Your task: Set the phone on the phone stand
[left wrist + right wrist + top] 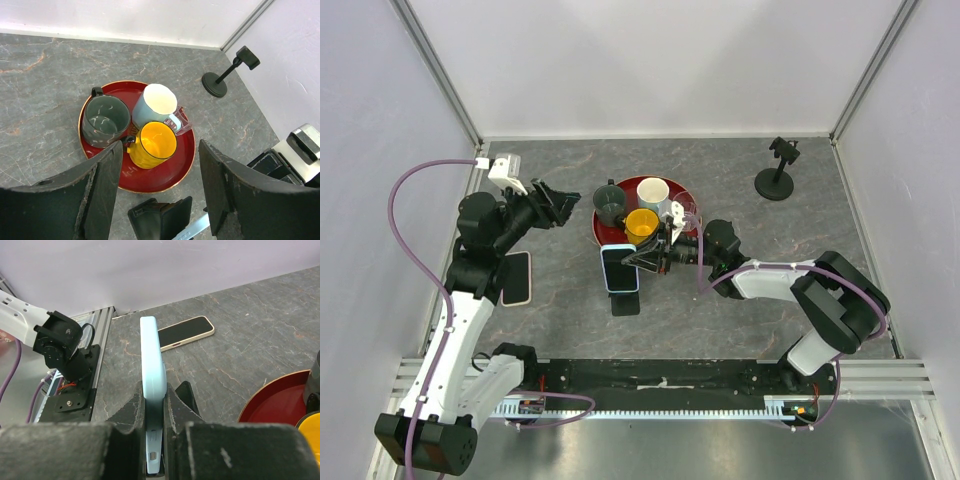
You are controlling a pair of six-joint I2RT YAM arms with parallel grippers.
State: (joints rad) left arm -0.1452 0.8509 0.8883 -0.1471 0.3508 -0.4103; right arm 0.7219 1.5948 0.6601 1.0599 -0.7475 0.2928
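Observation:
My right gripper is shut on a light blue phone and holds it on edge just in front of the red tray. In the right wrist view the phone stands edge-on between the fingers. A small black wedge-shaped stand sits on the table right under the phone; it also shows in the left wrist view. A black pole stand with a round base stands at the far right corner, apart from both arms. My left gripper is open and empty, left of the tray.
The red tray holds a dark grey mug, a white mug, a yellow mug and a clear cup. A second phone with a pale case lies flat at the left. White walls enclose the table.

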